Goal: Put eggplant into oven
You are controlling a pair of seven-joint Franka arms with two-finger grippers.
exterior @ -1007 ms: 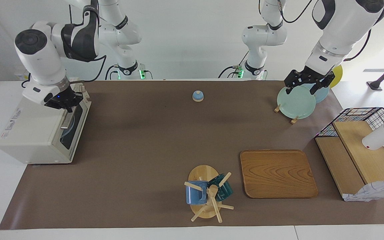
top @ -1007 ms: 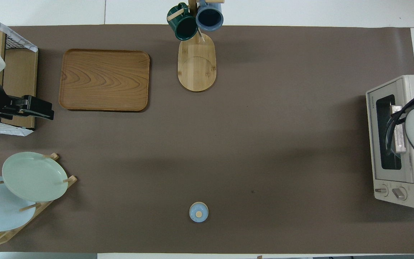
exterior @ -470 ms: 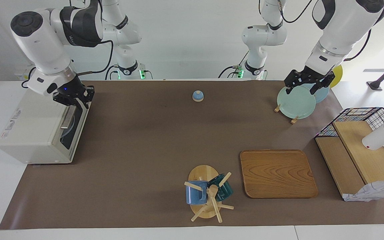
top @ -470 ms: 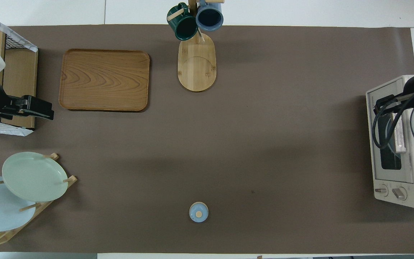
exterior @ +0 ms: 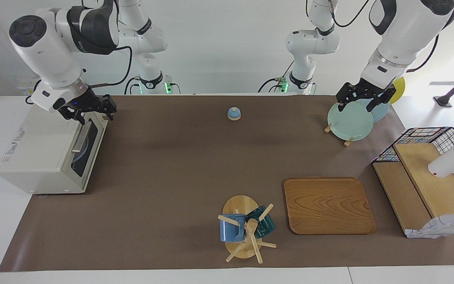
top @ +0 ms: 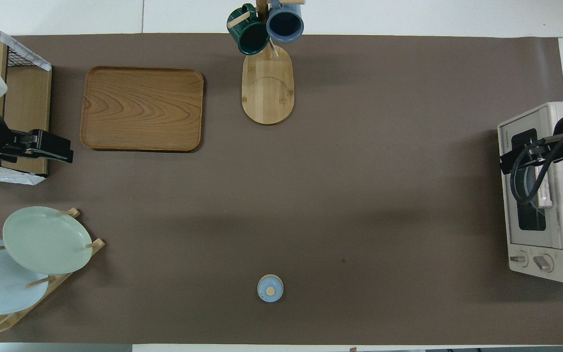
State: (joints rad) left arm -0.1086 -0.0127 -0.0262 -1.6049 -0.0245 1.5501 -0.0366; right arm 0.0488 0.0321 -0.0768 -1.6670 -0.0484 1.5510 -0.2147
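The boxy cream-white toaster oven (exterior: pixel 49 154) stands with its dark glass door shut — no eggplant shows anywhere, presumably inside, so little seems left. The right end effector (exterior: pixel 91 111), open and empty, hovers over the oven's top edge; the left end effector (exterior: pixel 363 100) waits open near the plates.

oven (exterior: pixel 41 152) cream-white | mat (exterior: pixel 172 177) brown | plate (exterior: pixel 350 120) pale green | mug (exterior: pixel 231 228) blue

Oven (top: pixel 545 195): red warning-triangle label at a top corner; small brand lettering above the door; neither is legible.
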